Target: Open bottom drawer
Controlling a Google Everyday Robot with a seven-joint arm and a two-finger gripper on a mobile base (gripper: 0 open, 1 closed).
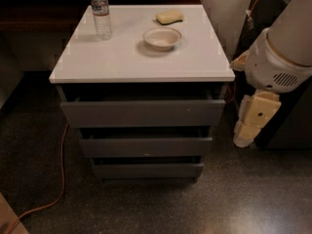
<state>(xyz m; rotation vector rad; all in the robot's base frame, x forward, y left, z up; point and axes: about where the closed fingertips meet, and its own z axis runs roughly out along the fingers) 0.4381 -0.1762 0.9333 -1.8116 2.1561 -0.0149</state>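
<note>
Here's the cabinet (87, 62), centre frame, white top up. The bottom drawer (147, 170) sits lowest in the stack of three, low centre, just above the speckled floor (253, 199). Its flat grey front faces the lower edge of the frame, its long axis runs level from left to right, and there's a dark strip of shadow above it. The middle drawer (146, 146) and the top drawer (142, 112) are stacked above it, each front wider than the one below. At the right edge the end effector (246, 130) hangs down beside the cabinet, apart from it, level with the upper two fronts; its fingers are spread wide. On top stand a water bottle (101, 13), a bowl (162, 38) and a yellow sponge (170, 17). An orange cable (61, 179) trails at lower left.
</note>
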